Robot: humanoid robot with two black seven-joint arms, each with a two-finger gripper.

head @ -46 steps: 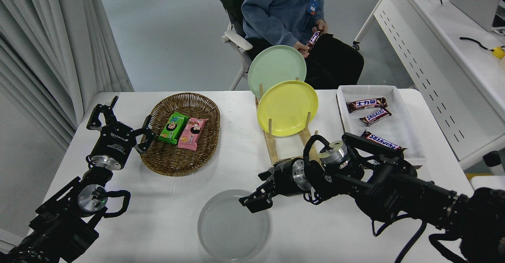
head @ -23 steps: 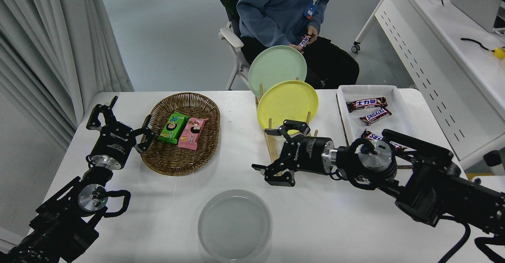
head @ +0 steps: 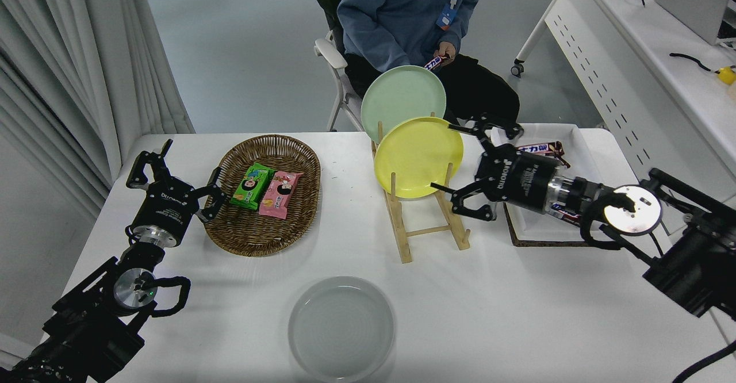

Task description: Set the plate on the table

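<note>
The light grey plate (head: 341,328) lies flat on the white table (head: 489,320) near its front edge, with nothing touching it. My right gripper (head: 460,161) is open and empty, well up and to the right of the plate, just right of the yellow plate (head: 418,157) that stands in the wooden rack (head: 428,225). The pale green plate (head: 403,101) stands behind the yellow one. My left gripper (head: 172,167) is open and parked at the left, beside the wicker basket (head: 264,196).
The basket holds a green and a pink snack pack. A white tray (head: 560,219) with chocolate bars sits under my right arm. A seated person in a blue top (head: 402,15) holds a bar at the far side. A white desk (head: 650,66) stands at the right.
My right gripper has drawn away from the grey plate, moving up and to the right to beside the yellow plate. The grey plate stays flat on the table. The left arm has not moved.
</note>
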